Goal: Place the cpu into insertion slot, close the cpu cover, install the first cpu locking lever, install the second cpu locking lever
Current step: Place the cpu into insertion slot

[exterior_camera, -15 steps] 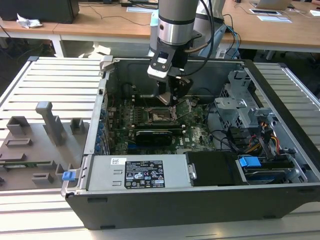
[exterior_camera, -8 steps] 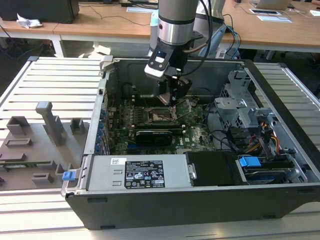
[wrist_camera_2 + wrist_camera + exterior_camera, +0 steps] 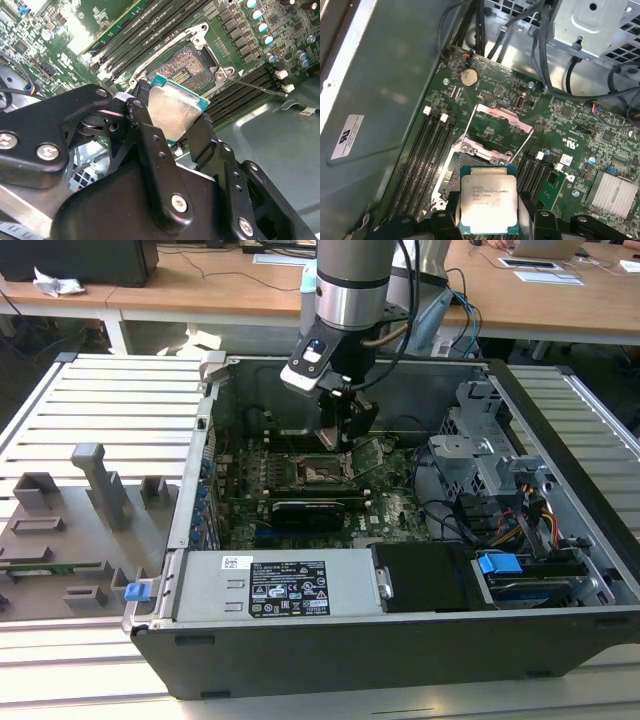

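End effector (image 3: pixel 172 119) clamped on cpu (image 3: pixel 489 202) | above insertion slot (image 3: pixel 187 67) | cpu cover (image 3: pixel 505 115) open, slot rim exposed

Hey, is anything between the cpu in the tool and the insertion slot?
Nothing: in the second wrist view the cpu, clamped in the tool, hangs over the bare open insertion slot.

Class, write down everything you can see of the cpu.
The cpu is a flat square chip. It has a dull silver-grey metal top with print, set on a thin green board that shows at its edges. The end effector clamps it at two opposite sides between black fingers. It hangs above the open insertion slot, not seated, and appears to touch nothing else.
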{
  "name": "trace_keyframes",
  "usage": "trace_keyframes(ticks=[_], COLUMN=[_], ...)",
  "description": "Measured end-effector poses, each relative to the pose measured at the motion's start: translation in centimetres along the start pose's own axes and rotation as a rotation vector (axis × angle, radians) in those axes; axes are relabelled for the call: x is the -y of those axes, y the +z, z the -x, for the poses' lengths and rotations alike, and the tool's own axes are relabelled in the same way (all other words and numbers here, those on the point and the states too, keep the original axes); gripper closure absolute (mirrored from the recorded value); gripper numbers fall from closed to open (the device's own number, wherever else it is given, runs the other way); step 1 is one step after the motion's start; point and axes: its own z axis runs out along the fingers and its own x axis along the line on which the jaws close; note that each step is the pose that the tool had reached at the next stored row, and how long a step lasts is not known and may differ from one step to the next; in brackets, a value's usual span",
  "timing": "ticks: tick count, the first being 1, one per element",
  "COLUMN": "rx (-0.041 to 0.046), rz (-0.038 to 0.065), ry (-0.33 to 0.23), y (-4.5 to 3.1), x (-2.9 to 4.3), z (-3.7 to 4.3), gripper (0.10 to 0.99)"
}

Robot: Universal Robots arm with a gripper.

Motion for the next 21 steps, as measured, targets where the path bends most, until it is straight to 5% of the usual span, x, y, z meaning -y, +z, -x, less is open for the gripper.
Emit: trace_keyframes(ticks=[21], rx=[0.0213], rz=[-0.007], ry=[0.297], y=[0.01], x=[-0.07], z=[0.03], gripper=[0.545])
